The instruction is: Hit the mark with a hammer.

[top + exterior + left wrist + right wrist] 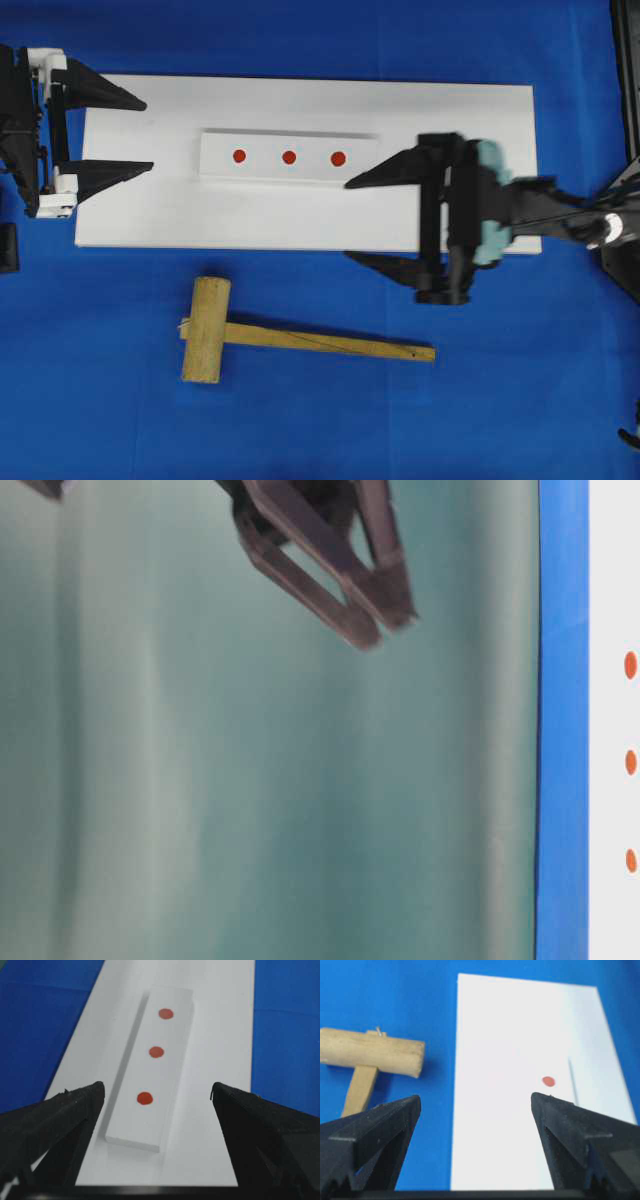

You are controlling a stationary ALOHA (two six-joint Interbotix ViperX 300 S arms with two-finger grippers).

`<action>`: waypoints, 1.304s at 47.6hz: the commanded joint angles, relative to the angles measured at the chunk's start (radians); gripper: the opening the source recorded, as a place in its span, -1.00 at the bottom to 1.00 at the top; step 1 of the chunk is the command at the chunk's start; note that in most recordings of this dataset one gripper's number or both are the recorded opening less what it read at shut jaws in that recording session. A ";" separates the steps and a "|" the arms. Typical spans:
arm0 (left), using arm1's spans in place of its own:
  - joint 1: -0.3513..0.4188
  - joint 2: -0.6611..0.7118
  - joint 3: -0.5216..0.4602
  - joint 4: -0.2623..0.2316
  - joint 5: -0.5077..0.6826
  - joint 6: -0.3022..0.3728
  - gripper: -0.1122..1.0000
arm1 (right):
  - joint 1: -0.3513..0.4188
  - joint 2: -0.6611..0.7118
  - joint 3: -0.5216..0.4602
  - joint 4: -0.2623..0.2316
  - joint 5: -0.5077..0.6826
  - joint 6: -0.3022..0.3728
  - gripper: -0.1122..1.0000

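The hammer, a light wooden mallet, lies flat on the blue cloth with its head point(206, 329) to the left and its handle point(330, 343) pointing right. The mark point(338, 158) is the right-end red dot on a white block point(270, 170). My right gripper point(347, 220) is open and empty, hovering over the board's front right part, between the mark and the handle. In the right wrist view the hammer head point(370, 1052) lies far left and the left-end dot just past the right finger. My left gripper point(148, 136) is open at the board's left end, facing the block point(150, 1075).
The block rests on a large white board point(450, 120) on blue cloth point(320, 430). The middle dot point(289, 157) and left-end dot point(239, 156) sit beside the mark. Dark frame parts stand at the right edge point(625, 150).
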 commanded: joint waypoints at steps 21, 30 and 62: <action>-0.005 -0.009 -0.006 -0.002 -0.008 0.011 0.75 | -0.091 -0.417 0.239 -0.002 0.031 -0.066 0.67; -0.023 -0.032 0.005 0.002 -0.008 0.014 0.75 | -0.095 -0.541 0.359 0.017 0.031 -0.063 0.67; -0.084 -0.319 0.170 0.006 0.031 0.048 0.75 | -0.097 -0.684 0.566 0.054 -0.012 -0.060 0.56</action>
